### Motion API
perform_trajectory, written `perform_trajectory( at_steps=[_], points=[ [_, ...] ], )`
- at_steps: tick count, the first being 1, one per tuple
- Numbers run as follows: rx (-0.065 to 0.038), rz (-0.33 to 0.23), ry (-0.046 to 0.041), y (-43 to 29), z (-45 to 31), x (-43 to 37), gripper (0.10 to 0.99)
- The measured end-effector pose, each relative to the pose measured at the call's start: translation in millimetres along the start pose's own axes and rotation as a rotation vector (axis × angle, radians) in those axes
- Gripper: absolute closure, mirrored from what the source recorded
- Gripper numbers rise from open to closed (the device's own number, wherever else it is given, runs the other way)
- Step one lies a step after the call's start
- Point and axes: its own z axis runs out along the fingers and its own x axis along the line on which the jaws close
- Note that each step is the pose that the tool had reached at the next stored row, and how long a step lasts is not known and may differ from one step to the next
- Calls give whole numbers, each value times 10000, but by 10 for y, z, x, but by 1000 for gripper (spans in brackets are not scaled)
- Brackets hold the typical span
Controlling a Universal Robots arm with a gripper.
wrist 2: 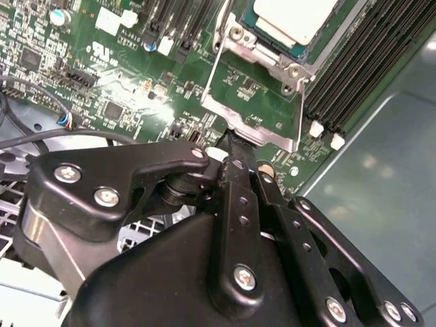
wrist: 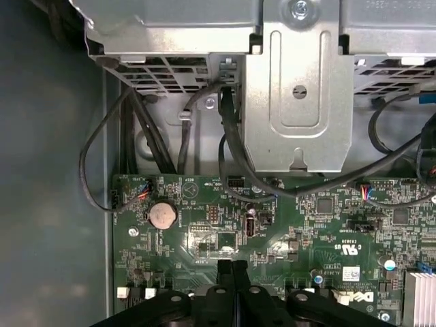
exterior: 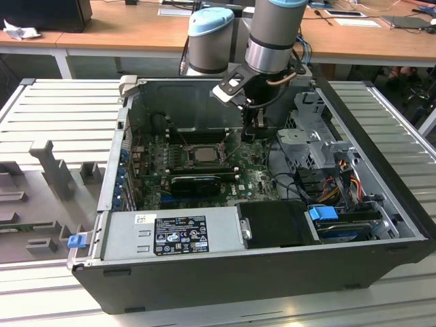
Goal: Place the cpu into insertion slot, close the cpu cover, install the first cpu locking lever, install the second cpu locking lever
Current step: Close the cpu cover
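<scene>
Grey slatted worktop [exterior: 61, 102] carries an open computer case [exterior: 272, 272]. Inside, the gripper [wrist 2: 234, 143], pressed together, touches the raised cpu cover [wrist 2: 262, 131]; the cpu [wrist 2: 293, 17] sits in the insertion slot [wrist 2: 269, 56].

A lab, this was: long brown wooden desks [exterior: 136, 30] along the exterior view's top, ribbed grey metal worktable [exterior: 61, 109] below.
</scene>
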Motion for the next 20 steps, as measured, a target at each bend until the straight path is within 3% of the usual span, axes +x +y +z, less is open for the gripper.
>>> perform_trajectory(
  at_steps=[9,15,20],
  points=[
    [-64,-3,-1,-223,8,0,980],
    [-194,-9,0,-520,33,-1,980],
    [-203,-89,-4,-563,144,-3,980]
  ],
)
